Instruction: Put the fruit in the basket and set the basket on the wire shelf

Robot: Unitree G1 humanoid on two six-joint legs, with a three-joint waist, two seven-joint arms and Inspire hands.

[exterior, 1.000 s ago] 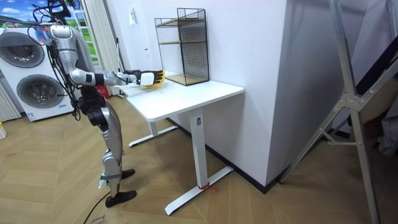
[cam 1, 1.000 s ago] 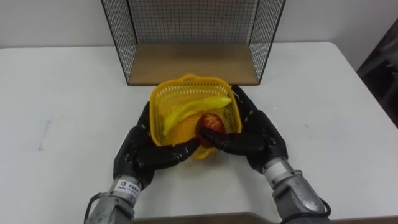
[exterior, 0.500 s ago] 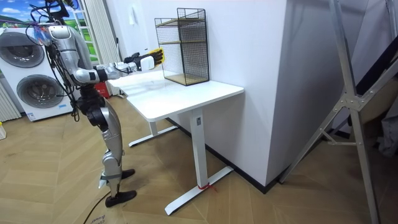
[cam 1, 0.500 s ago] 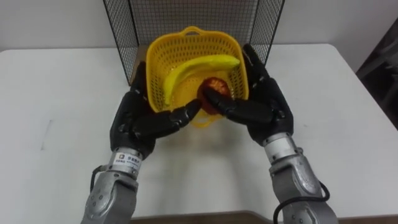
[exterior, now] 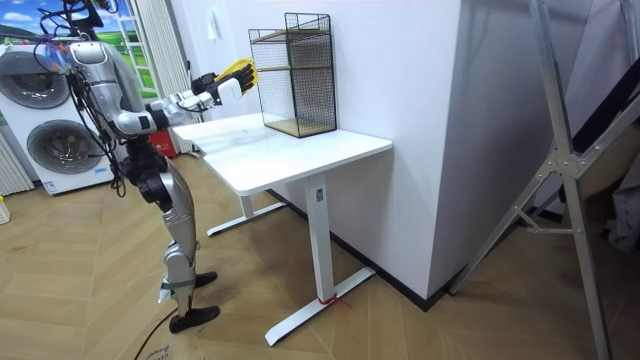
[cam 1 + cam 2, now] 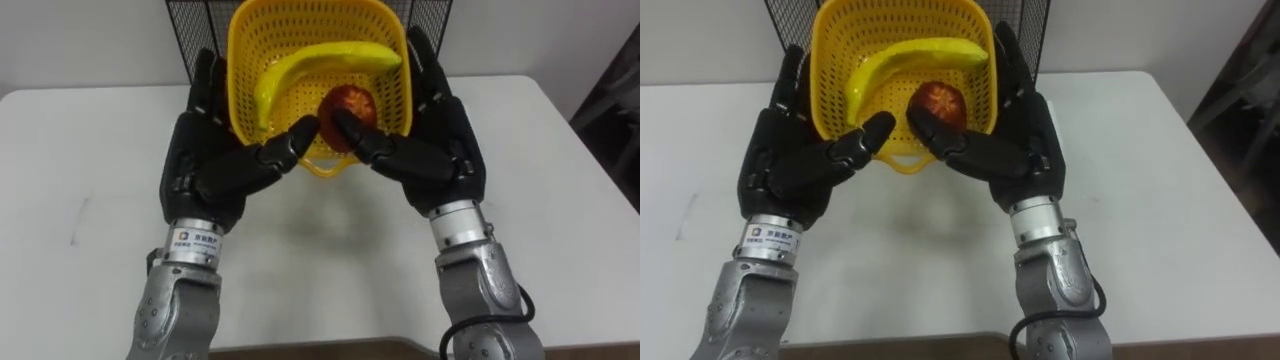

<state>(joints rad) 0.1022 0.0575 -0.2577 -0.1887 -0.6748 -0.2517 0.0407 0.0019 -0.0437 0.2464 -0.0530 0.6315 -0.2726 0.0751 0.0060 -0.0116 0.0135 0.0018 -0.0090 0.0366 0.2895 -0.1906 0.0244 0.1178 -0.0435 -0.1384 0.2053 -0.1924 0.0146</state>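
The yellow basket (image 6: 240,60) hangs above the white table (image 6: 90,200), held between both black hands and tipped toward me. A yellow banana (image 6: 320,60) and a red apple (image 6: 350,103) lie inside it. My left hand (image 6: 205,165) presses the basket's left wall and my right hand (image 6: 440,160) its right wall. The fingers point up along the sides and both thumbs hook over the front rim. The black wire shelf (image 6: 190,30) stands just behind the basket. In the room view the basket (image 5: 243,72) is level with the shelf (image 5: 295,70).
I stand at the table's end on the room view's left. The table (image 5: 300,150) is white, with the shelf at its far edge by the wall. Washing machines (image 5: 50,110) stand behind me.
Both arms have risen and carried the basket up off the table toward the shelf. The fruit has stayed inside, and the hands' hold is unchanged.
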